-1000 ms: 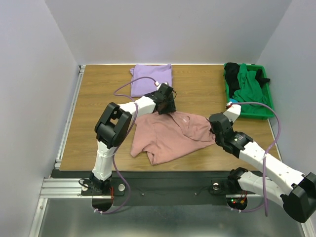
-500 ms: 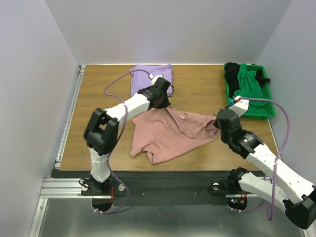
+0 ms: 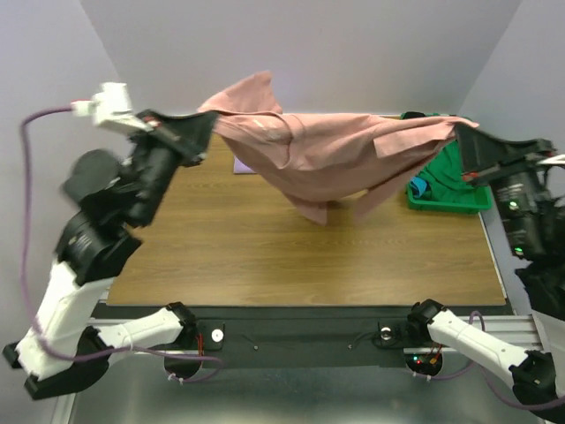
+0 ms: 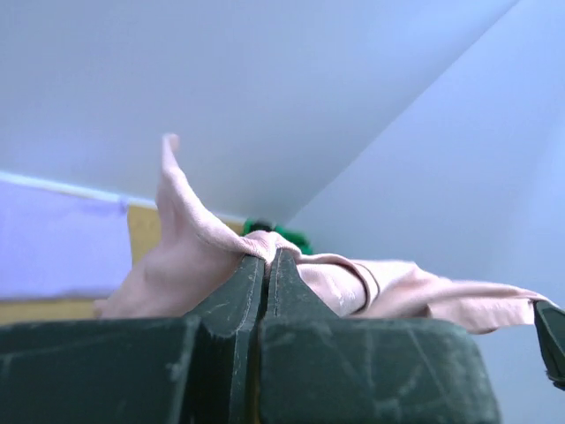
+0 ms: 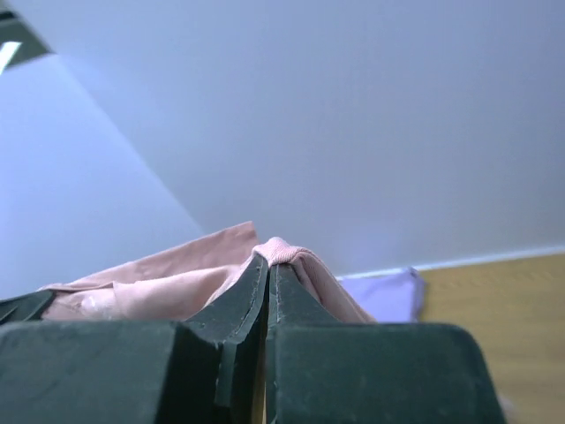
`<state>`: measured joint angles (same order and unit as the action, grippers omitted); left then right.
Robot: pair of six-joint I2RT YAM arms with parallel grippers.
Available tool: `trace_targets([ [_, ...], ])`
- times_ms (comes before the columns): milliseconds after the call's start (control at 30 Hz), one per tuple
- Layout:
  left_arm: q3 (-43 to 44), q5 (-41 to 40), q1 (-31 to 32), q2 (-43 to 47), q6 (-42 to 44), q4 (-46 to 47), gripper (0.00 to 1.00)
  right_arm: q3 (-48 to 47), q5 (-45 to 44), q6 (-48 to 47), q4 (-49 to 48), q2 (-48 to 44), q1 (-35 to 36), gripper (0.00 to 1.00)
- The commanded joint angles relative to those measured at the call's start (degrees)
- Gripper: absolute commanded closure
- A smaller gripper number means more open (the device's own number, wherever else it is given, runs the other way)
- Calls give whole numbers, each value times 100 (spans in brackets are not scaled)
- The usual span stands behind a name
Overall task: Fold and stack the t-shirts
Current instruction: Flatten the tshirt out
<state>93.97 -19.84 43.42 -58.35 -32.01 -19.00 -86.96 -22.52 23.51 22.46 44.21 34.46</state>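
Now: both arms are up high above the brown wooden table [image 3: 265,256]. The left gripper [image 3: 205,124] has its dark fingers pressed together, pinching a fold of the dusty-pink soft cloth t-shirt [image 3: 327,150]. A peak of fabric stands up just past its tips. The right gripper [image 3: 461,134] is likewise clamped tight on the opposite edge of the same shirt. The shirt hangs in the air, stretched between the two grippers, sagging below them in the middle with loose flaps dangling. The plain lavender t-shirt [image 5: 388,296] lies flat on the table, beyond and below the right gripper's tips, mostly hidden under the hanging pink cloth in the overhead view. A green plastic bin [image 3: 441,201] holding dark green garments [image 3: 455,168] sits on the table beneath the right gripper.
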Motion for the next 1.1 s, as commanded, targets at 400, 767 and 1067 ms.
trace_targets([
  [400, 1482, -1679, 9, -747, 1179, 169, 100, -1640, -267, -785, -154, 1327, -36, 100],
  [767, 4477, 1269, -2206, -3908, 1047, 152, 100, -3457, -1906, -2692, -1190, 3935, -237, 100],
  [1067, 5078, 2406, -2645, -3659, 591, 1540, 100, -4772, -815, -2800, -1595, 4212, -290, 100],
])
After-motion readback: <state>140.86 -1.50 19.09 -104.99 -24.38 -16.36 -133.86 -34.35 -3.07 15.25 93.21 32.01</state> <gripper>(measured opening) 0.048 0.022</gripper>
